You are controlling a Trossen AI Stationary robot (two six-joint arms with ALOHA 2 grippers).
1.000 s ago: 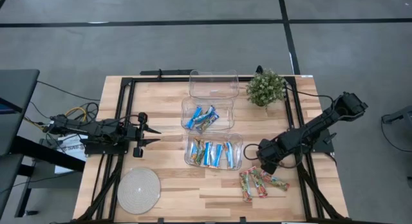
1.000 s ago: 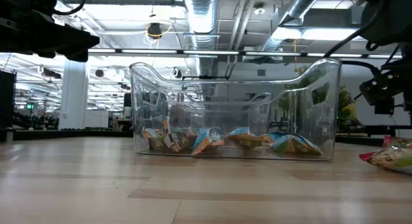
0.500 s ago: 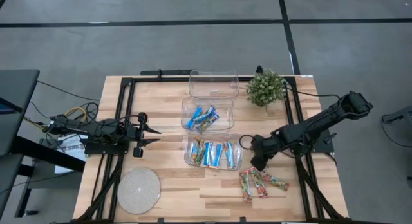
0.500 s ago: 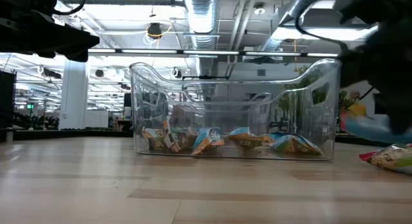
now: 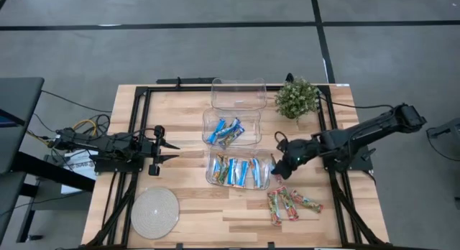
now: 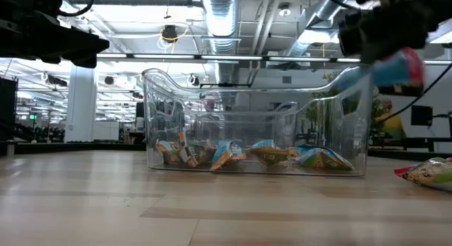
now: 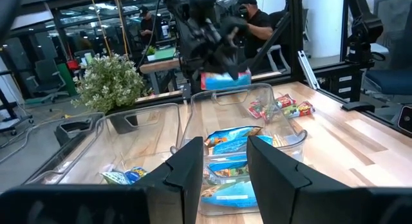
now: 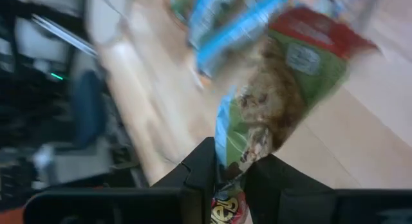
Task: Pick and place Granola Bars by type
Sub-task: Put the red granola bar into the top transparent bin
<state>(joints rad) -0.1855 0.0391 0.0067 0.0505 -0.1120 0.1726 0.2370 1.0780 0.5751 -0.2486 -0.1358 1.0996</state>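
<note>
While clamped tight on one red-green-orange granola bar point(image 8: 277, 89), the right claw point(image 5: 277, 167) hung above the desk point(image 5: 187, 214), just right of the near bin point(image 5: 238, 169). Held the bar by one end, fingers point(image 8: 199, 169) pinched on the wrapper, with the rest sticking out past them. From the low view, carried the bar point(image 6: 399, 68) well clear of the desktop, level with the near bin's rim. From the left wrist view, showed that same bar point(image 7: 224, 79) just beyond the near bin.

Inside the near bin, lay the tan-brown and blue bars point(image 5: 236, 171) side by side. Next bin back, the middle bin point(image 5: 231, 127), held a few bright blue bars point(image 5: 224, 131). Farthest back, the far bin point(image 5: 238, 93) showed no contents. On the bare wood near and right of the near bin, lay the loose red-green-orange bars point(image 5: 291, 204) in a small cluster, well below the raised claw.

Right of the far bin, stood a small potted plant point(image 5: 295, 98). At the near left corner, lay a round plate point(image 5: 154, 213).

Off at the left edge, waited the left claw point(image 5: 171, 151), fingers point(image 7: 187, 169) parted with nothing between them, pointing toward the bins.
</note>
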